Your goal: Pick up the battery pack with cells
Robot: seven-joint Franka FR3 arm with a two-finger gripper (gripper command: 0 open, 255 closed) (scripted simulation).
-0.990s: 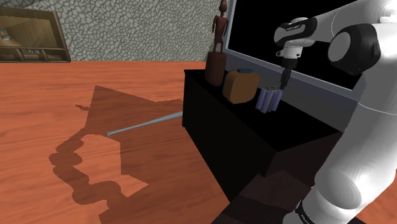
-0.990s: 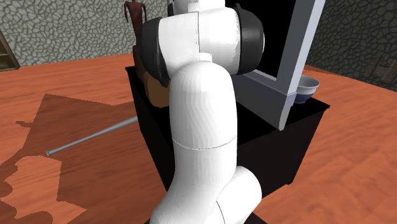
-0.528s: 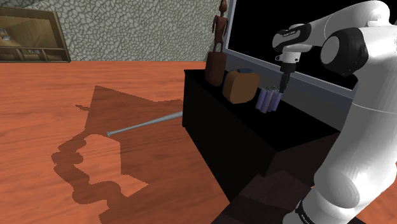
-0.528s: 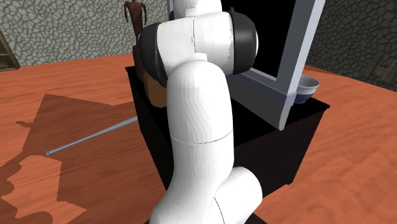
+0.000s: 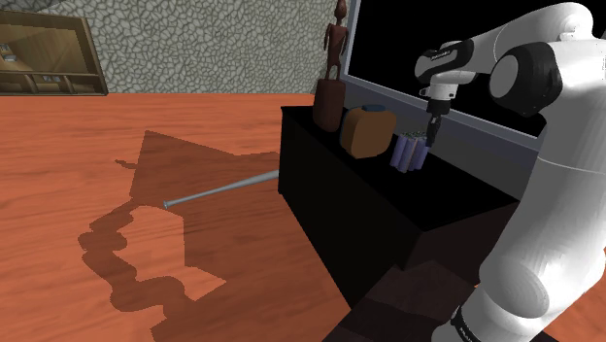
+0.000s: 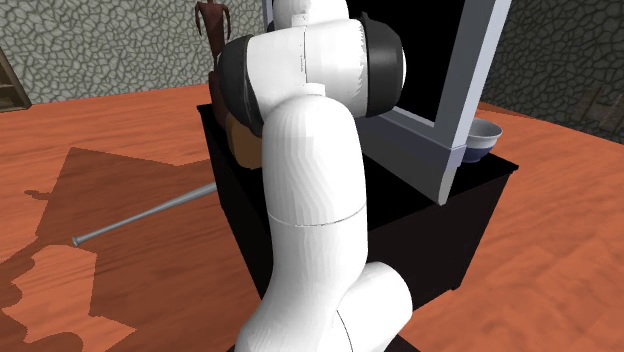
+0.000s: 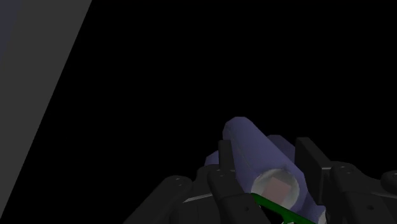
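The end effector [image 7: 264, 147] points straight down and grips the battery pack [image 5: 410, 153]. Its fingers [image 7: 226, 167] sit against opposite sides of the purple cells, a hold from above that suits a pack standing on end. The pack appears to rest on the black desk [image 5: 388, 209], not yet lifted, near the far edge just in front of the screen [image 5: 388, 49]. To the shoulder view's left stand 1 orange-brown box [image 5: 367, 133], then 1 carved figure [image 5: 334, 58]. I count 1 pack, with about 4 cells showing in the wrist view, 1 grey bowl [image 6: 484, 135], and 1 metal rod [image 5: 221, 188] on the floor.
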